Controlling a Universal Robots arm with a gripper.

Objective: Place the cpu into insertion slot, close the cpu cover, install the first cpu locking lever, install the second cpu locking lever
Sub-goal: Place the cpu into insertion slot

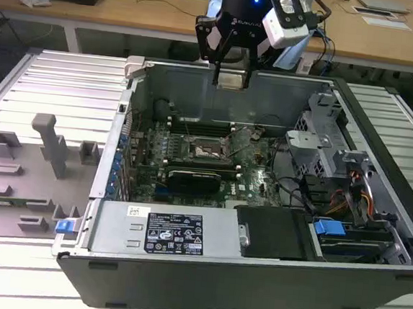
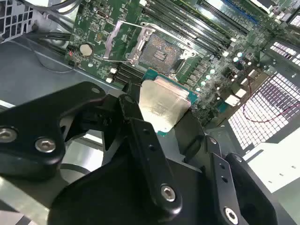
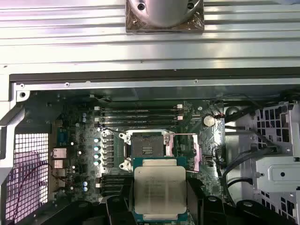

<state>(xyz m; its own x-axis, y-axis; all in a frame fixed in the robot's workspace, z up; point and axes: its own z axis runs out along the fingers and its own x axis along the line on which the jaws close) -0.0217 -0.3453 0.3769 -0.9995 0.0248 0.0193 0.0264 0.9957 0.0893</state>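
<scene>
My gripper hangs above the inside of the open computer case, shut on the cpu. In both wrist views the cpu shows its silvery top and green edge, clamped flat between the black fingers. The insertion slot lies open and bare on the motherboard, well below the chip and apart from it. The cpu cover is swung up beside the slot, with thin lever rods along its sides.
The case walls ring the motherboard. Memory slots run behind the socket and a black expansion card lies in front. A drive cage with cables stands at the exterior view's right. A grey fixture tray sits outside at the left.
</scene>
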